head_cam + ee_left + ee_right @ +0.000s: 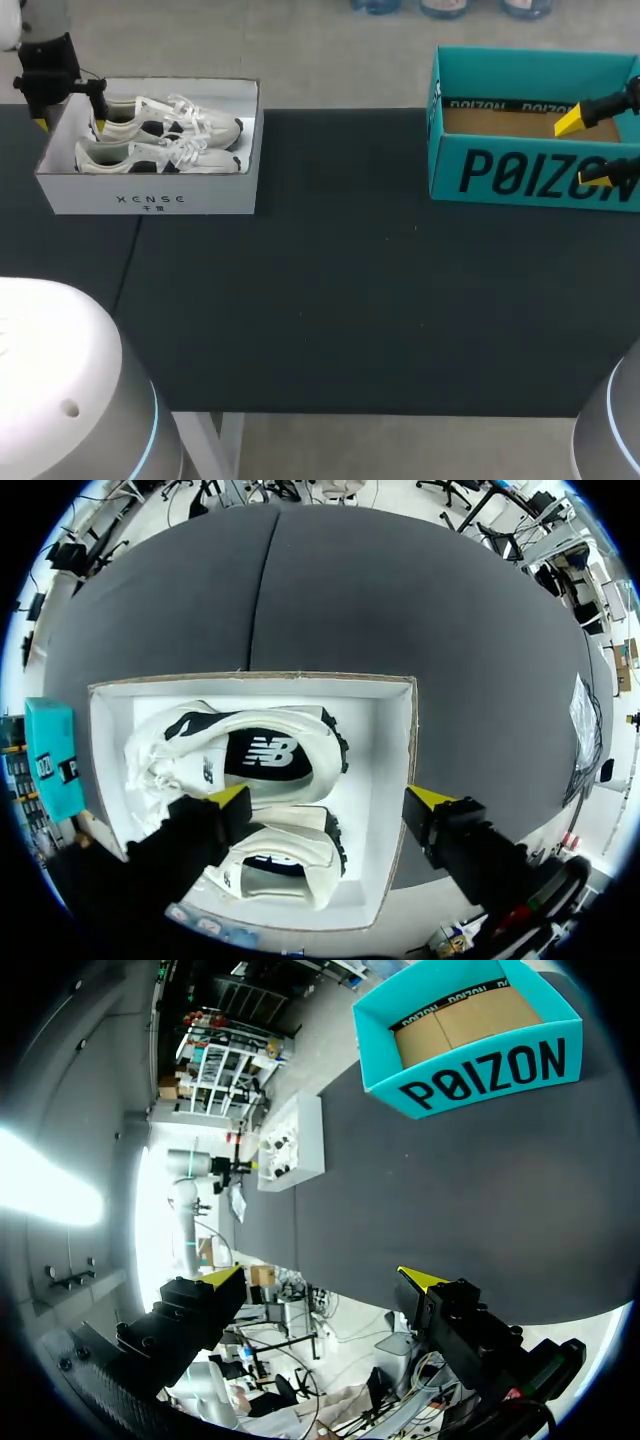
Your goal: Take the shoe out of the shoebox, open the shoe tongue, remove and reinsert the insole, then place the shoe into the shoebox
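Left claw wide apart over 2 shoes in white shoebox; right claw wide apart, empty

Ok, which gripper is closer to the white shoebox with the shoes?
Left. The left gripper hangs open right over the white shoebox, above the shoes. The right gripper is far across the table, over by the teal box.

White shoes with black patches, white shoebox, teal box, seemingly charcoal table.
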You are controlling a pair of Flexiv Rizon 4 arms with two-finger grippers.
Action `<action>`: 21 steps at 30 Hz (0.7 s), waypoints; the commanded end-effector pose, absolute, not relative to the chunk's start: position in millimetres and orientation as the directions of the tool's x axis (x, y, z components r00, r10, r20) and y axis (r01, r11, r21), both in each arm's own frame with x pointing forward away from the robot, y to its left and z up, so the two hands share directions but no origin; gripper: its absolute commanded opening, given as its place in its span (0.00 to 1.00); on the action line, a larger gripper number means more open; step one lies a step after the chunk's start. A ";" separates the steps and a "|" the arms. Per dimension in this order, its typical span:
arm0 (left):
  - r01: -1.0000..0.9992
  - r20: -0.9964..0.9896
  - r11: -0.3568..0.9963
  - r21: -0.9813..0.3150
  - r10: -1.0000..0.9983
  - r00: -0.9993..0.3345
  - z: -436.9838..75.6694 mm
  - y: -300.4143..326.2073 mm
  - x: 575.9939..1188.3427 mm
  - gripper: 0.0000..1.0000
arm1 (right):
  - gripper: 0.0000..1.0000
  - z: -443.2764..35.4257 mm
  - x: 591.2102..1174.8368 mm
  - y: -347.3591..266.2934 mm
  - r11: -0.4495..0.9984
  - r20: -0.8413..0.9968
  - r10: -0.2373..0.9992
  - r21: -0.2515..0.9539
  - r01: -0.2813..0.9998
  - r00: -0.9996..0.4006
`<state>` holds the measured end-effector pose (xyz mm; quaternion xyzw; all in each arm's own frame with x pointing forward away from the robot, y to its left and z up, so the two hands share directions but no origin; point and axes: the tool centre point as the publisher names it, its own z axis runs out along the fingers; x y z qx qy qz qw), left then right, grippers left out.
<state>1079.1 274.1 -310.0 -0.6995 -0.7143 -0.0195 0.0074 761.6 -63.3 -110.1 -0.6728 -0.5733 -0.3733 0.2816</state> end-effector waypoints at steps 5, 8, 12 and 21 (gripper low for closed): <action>0.997 0.043 0.008 0.082 0.999 -0.012 -333.7 258.9 1071.6 1.00 | 1.00 -110.7 761.3 -62.5 -0.186 0.824 0.563 0.049 0.981 0.066; 0.998 0.034 -0.002 0.057 0.999 0.000 -345.6 258.3 1071.5 1.00 | 1.00 -110.7 761.3 -62.5 -0.186 0.824 0.563 0.049 0.981 0.066; 0.999 0.023 -0.009 0.039 1.000 0.008 -355.6 260.8 1070.9 1.00 | 1.00 -110.7 761.3 -62.5 -0.186 0.824 0.563 0.049 0.981 0.066; 1.000 0.003 -0.004 0.012 1.000 0.004 -367.8 263.9 1072.3 0.92 | 1.00 -110.7 761.3 -62.5 -0.186 0.824 0.563 0.049 0.981 0.066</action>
